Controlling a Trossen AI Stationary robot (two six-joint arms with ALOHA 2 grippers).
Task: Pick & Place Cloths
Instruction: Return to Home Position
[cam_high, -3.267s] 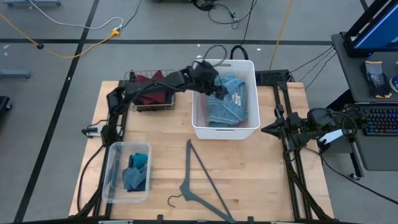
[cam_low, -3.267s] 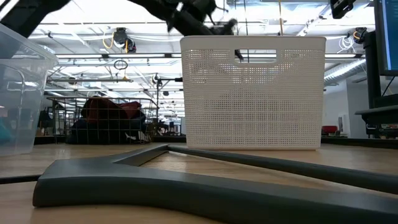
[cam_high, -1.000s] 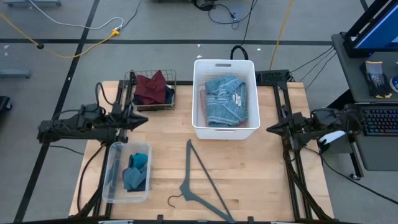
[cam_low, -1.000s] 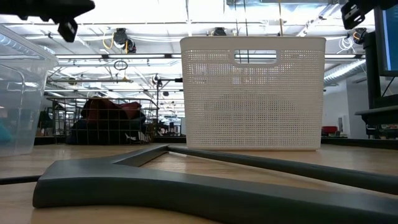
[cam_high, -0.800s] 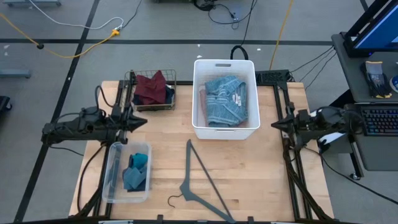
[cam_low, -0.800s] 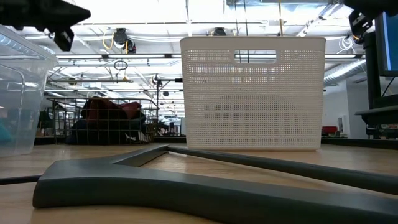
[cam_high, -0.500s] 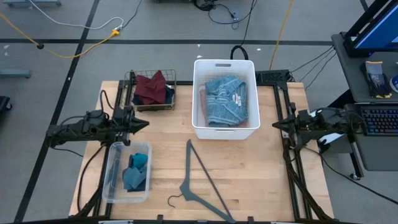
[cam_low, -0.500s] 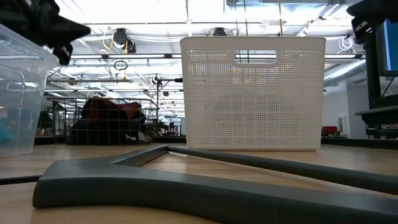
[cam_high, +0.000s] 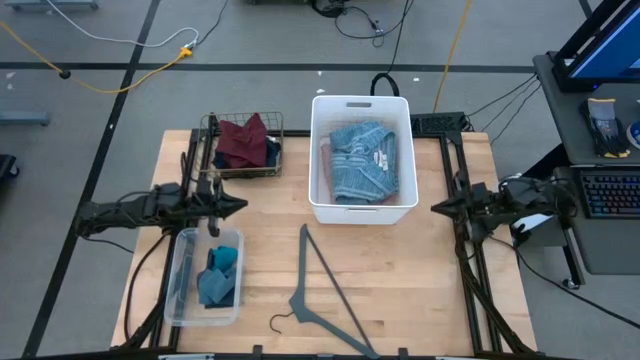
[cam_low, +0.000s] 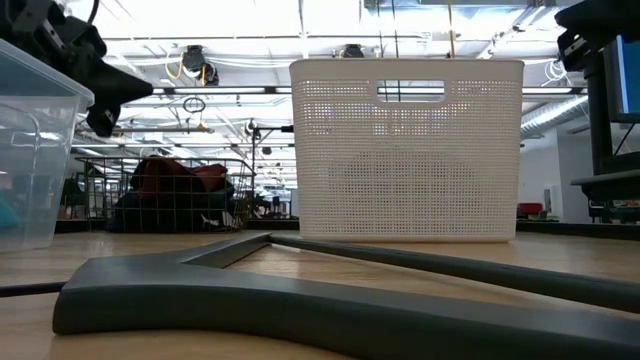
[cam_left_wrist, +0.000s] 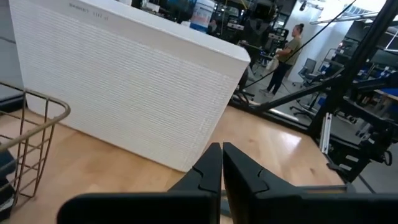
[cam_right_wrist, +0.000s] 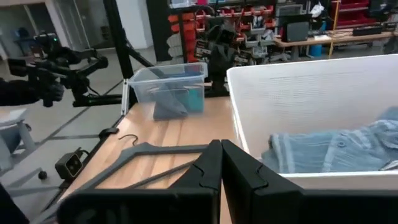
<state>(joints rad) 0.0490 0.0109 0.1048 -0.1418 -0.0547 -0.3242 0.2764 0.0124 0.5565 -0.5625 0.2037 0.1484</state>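
Note:
A light-blue striped shirt (cam_high: 358, 160) lies in the white basket (cam_high: 400, 205), with a pink strip (cam_high: 325, 165) showing along its left side. A maroon garment (cam_high: 240, 138) fills the wire basket (cam_high: 212, 172). Teal and blue pieces (cam_high: 218, 272) lie in the clear bin (cam_high: 178, 300). My left gripper (cam_high: 242, 207) is shut with nothing in it, hovering over the table between the wire basket and the bin, fingers pointing right at the white basket (cam_left_wrist: 124, 81). My right gripper (cam_high: 434, 208) is shut with nothing in it, at the table's right edge, pointing left toward the shirt (cam_right_wrist: 336, 152).
A grey clothes hanger (cam_high: 322, 290) lies flat on the wood near the front edge, its hook toward the bin. Bare tabletop lies between the two grippers in front of the white basket. A person (cam_left_wrist: 287, 50) stands in the room beyond.
My left gripper, open earlier and now shut, has come down and eased toward the table's near edge and a little to the right, ending just above the clear bin's far end. The cloths have not moved.

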